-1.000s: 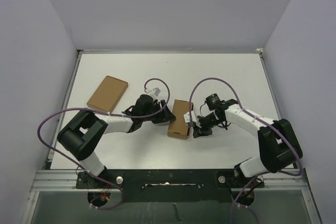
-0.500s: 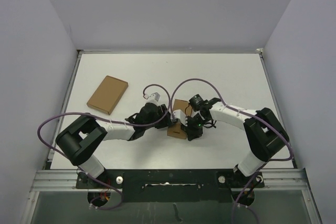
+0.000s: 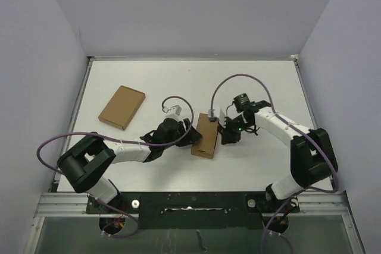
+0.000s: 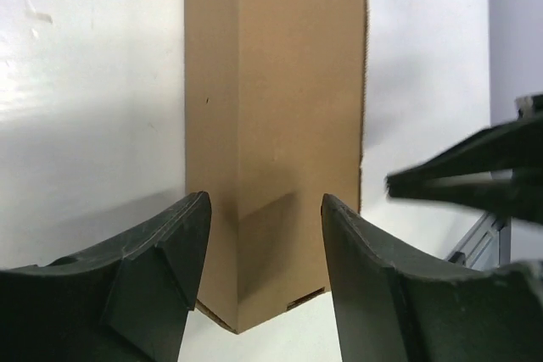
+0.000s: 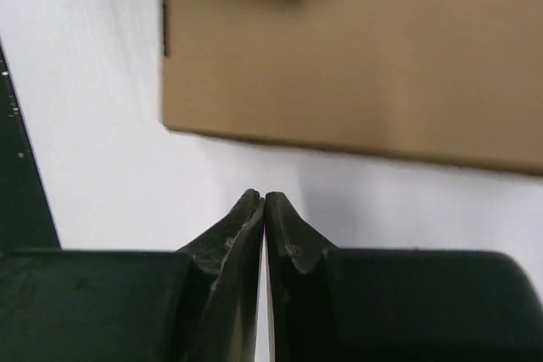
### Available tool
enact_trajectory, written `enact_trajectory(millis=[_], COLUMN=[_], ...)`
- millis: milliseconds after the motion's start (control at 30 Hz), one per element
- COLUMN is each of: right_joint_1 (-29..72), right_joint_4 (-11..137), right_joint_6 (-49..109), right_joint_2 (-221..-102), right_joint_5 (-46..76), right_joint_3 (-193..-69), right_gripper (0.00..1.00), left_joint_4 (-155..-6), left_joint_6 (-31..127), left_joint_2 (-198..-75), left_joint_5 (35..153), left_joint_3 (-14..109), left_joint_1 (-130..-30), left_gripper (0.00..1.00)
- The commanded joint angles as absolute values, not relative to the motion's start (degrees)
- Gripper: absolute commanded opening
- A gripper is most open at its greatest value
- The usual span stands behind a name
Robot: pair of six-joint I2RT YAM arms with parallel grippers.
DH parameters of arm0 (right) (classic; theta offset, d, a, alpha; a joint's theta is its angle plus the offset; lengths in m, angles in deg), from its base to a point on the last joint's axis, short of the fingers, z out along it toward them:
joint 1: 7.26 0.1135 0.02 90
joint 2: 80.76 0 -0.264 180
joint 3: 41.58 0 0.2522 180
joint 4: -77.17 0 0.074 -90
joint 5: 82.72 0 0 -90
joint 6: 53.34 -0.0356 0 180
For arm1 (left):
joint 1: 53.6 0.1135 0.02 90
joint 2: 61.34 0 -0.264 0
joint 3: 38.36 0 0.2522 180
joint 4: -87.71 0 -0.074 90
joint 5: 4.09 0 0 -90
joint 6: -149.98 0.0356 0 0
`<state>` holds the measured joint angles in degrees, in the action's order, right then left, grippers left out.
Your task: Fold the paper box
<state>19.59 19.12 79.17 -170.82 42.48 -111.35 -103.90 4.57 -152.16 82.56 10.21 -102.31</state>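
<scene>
The paper box [image 3: 206,135], a small narrow brown carton, lies closed at the table's middle. In the left wrist view its top face [image 4: 276,108] runs away from me, and the near corner shows between the fingers. My left gripper [image 3: 194,135] is at the box's left side. It is open, with the jaws apart over the box's near end [image 4: 265,239] and not pressing it. My right gripper [image 3: 225,132] is shut and empty, its tips [image 5: 265,198] closed together just short of the box's long right side [image 5: 356,65]. Its closed tips [image 4: 458,177] also show at the right of the left wrist view.
A wider, flatter brown cardboard rectangle [image 3: 122,106] lies at the back left of the white table [image 3: 250,87]. Purple cables [image 3: 238,78] loop above both arms. Grey walls close in the table on three sides.
My right gripper has pulled away from the box's near right corner to its right side. The left gripper stayed at the box's left side. The box now lies closed.
</scene>
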Motion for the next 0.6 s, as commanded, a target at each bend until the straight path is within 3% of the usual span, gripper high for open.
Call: enact_trajectory(millis=[0, 200, 567], right_joint_1=[9.43, 5.6, 13.26], right_joint_4=[19.8, 33.13, 37.59], right_joint_6=[82.82, 81.13, 78.94], right_joint_2=[-163.46, -163.99, -180.1], right_joint_5=[48.63, 41.6, 33.59], right_joint_3=[-112.64, -108.01, -119.53], right_gripper=[0.08, 0.12, 0.07], left_joint_4=[-106.88, -107.2, -107.21], left_joint_6=[9.94, 12.44, 14.49], left_joint_2=[-144.58, -147.25, -160.92], left_joint_5=[86.61, 94.64, 104.84], left_joint_3=[10.44, 12.92, 20.13], left_joint_1=[-99.03, -95.36, -94.31], left_gripper=[0.54, 0.59, 0.54])
